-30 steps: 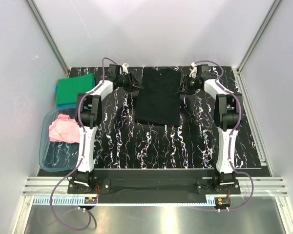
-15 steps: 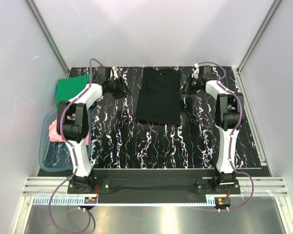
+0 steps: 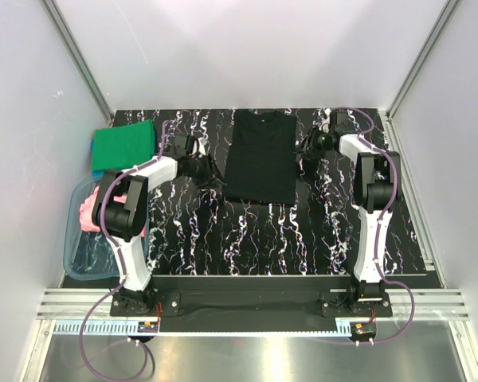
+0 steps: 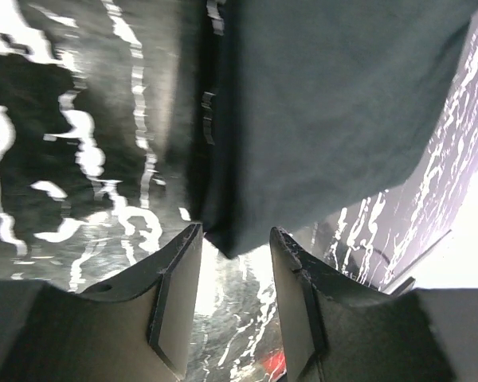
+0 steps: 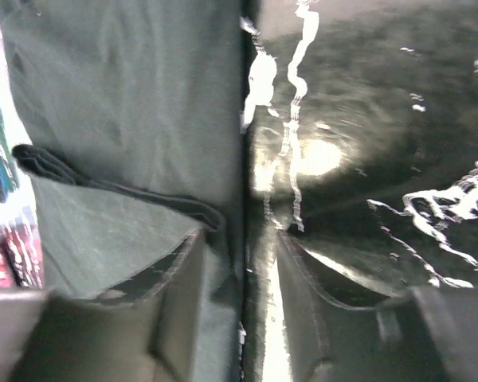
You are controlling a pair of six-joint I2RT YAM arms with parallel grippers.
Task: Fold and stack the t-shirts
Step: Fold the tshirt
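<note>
The black t-shirt (image 3: 259, 155) lies flat at the back middle of the table, folded into a rectangle. My left gripper (image 3: 217, 181) is open at its near left corner. In the left wrist view the shirt's corner (image 4: 327, 103) hangs just between the tips of the left gripper (image 4: 235, 259). My right gripper (image 3: 306, 157) is open at the shirt's right edge. In the right wrist view the right gripper (image 5: 239, 255) straddles that edge, one finger over the cloth (image 5: 119, 103), one over the table. The green t-shirt (image 3: 123, 145) lies folded on the blue one (image 3: 97, 171) at back left. The pink t-shirt (image 3: 95, 208) lies crumpled in the tub.
The clear blue-tinted tub (image 3: 84, 259) stands at the table's left edge, beside the left arm. The marbled black table top (image 3: 303, 239) ends at white walls behind and at both sides. A metal rail (image 3: 247, 302) carries the arm bases in front.
My left gripper has swung from the back, left of the shirt's collar end, down to the shirt's near left corner. My right gripper has slid a little nearer along the shirt's right edge.
</note>
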